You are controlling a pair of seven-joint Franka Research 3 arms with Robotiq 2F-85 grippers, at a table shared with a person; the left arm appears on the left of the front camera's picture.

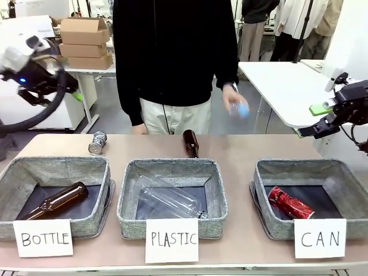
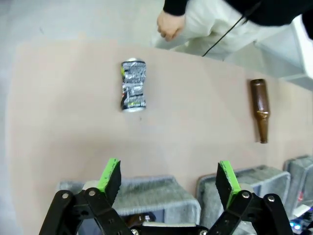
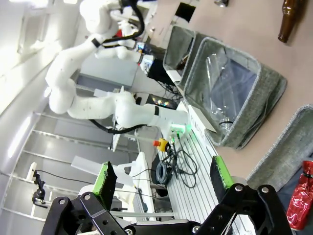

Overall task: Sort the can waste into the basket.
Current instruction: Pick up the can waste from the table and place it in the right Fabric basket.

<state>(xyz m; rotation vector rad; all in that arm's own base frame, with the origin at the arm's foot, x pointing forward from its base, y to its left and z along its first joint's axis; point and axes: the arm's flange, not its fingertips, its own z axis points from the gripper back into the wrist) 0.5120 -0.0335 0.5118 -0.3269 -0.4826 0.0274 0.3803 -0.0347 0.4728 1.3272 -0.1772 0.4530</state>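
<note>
A crushed silvery can point(image 1: 97, 142) lies on the table behind the left basket; the left wrist view shows this crushed can point(image 2: 133, 85) well ahead of my open left gripper point(image 2: 168, 179). A red can point(image 1: 290, 203) lies inside the grey basket signed "CAN" point(image 1: 347, 179) at the right, and a bit of that red can point(image 3: 300, 199) shows in the right wrist view. My left gripper point(image 1: 76, 95) hangs high at the far left. High at the far right, my right gripper point(image 1: 313, 119) stands open and empty, and its own view shows the gripper point(image 3: 163, 176) wide apart.
The left basket signed "BOTTLE" point(image 1: 11, 175) holds a brown bottle point(image 1: 56, 200). A clear plastic bottle point(image 1: 168, 199) lies in the middle "PLASTIC" basket point(image 1: 213, 184). Another brown bottle point(image 1: 190, 143) lies behind it. The person's hand point(image 1: 235, 105) holds something pale blue above the table.
</note>
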